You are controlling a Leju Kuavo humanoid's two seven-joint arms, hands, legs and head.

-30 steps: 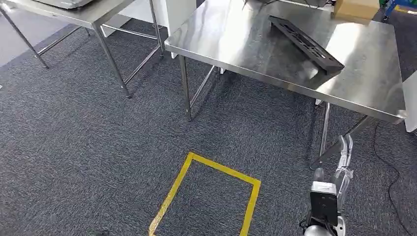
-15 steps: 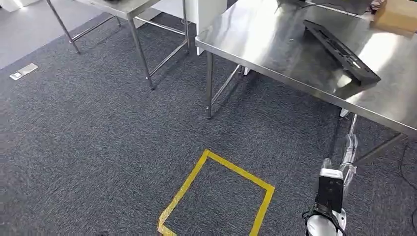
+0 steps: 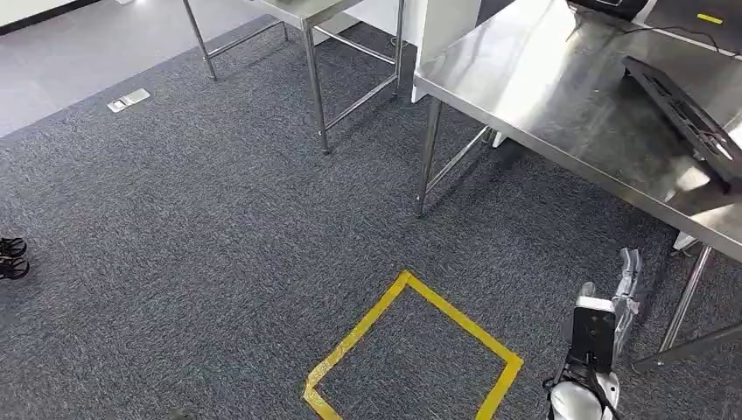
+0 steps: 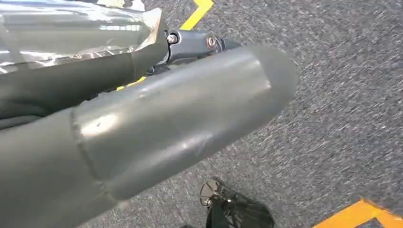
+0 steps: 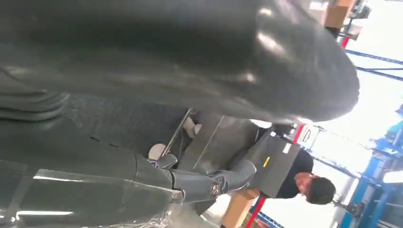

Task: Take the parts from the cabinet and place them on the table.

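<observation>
The long black slotted plastic part [image 3: 685,112] on the steel table [image 3: 542,79] is judged light, stiff, best gripped mid-length; the right hand [image 3: 626,284] hangs empty with fingers apart, while the left hand's [image 4: 142,128] state cannot be told.

Black part [image 3: 691,122] cut off at the head view's right edge; right hand [image 3: 626,284] too small to read.

No readable text anywhere. Small round emblem on dark grey finger [image 5: 215,189] in right wrist view, too small to read. Yellow label on dark box [image 5: 267,161], illegible.
</observation>
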